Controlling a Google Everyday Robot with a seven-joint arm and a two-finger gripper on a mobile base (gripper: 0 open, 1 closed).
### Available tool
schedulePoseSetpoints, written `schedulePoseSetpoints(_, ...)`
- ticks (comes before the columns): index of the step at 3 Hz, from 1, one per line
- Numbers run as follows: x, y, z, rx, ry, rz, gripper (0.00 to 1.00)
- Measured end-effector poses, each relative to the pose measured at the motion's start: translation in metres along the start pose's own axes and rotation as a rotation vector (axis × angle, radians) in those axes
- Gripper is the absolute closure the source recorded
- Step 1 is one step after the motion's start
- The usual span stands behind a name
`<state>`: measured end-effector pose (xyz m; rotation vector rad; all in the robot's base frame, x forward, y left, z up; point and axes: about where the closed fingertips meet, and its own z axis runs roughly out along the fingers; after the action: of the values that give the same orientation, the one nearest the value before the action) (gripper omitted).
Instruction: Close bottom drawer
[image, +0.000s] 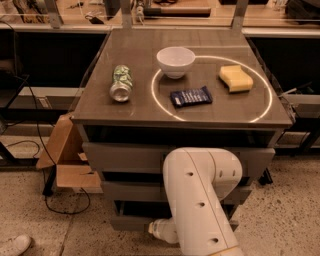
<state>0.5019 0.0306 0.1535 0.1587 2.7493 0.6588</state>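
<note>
Bottom drawer, lowest under counter, standing part open; claw hidden behind white arm at its front, grip state untellable; best pushed squarely, straight inward, until fully seated.

No legible text or labels

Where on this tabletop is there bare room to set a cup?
Front right corner, bordered by the packet and the sponge; also back left, behind the can. Crowded around the bowl. The end effector sits low by the bottom drawer.
</note>
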Motion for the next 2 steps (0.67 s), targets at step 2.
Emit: schedulePoseSetpoints(2, -0.0079, -0.0091, 0.0051, 0.005, -0.039, 0.006, 1.00)
